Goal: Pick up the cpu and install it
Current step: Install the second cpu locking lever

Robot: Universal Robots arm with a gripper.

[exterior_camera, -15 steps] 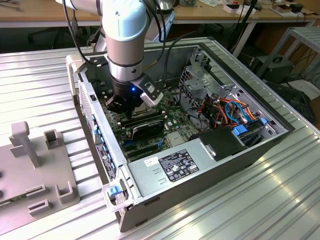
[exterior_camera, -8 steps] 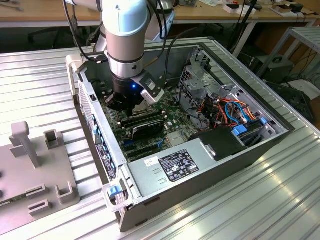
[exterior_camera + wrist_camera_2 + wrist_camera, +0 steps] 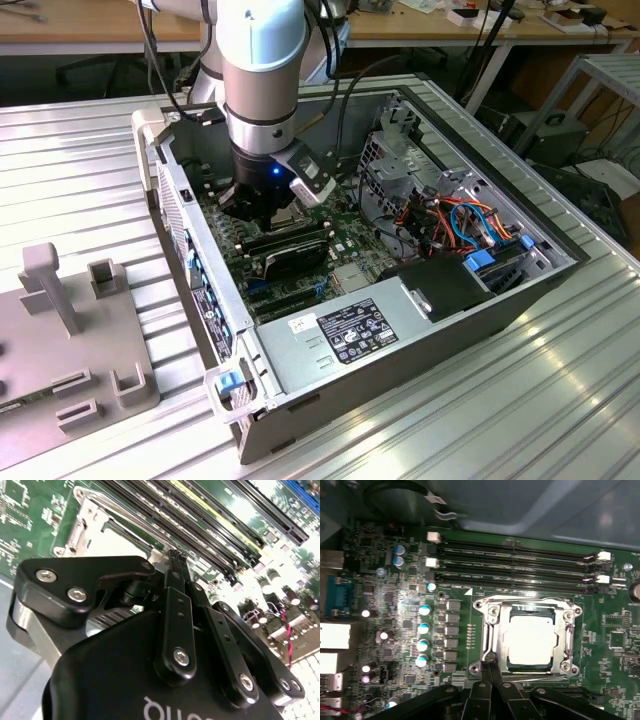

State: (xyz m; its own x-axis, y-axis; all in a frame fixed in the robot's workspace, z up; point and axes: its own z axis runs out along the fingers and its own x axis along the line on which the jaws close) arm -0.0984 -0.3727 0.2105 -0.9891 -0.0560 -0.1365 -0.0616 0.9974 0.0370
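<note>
Silvery metal catches the light in the first wrist view, where the cpu [image 3: 532, 641] lies flat in its socket, ringed by the socket frame [image 3: 492, 630] on the green motherboard [image 3: 395, 630]. By the look of it the chip is already seated, with no tilt that I can see, and nothing grips it. The claw [image 3: 491, 667] stands just beside the frame, its two black fingertips [image 3: 496, 670] pressed together with no gap and nothing between them, their ends at or near the frame's edge close to one corner (whether they truly touch the metal I cannot tell). So the chip lies just beyond the fingertips, toward the long memory slots [image 3: 520, 562] that run side by side past the socket's far edge. In the second wrist view the same closed fingers [image 3: 176, 575] point down at the bright socket area with the slots behind. In the exterior view the arm [image 3: 260, 60] reaches down into the open computer case [image 3: 400, 340], which lies on its side on the ribbed metal worktop [image 3: 520, 400], the claw low over the board.
</note>
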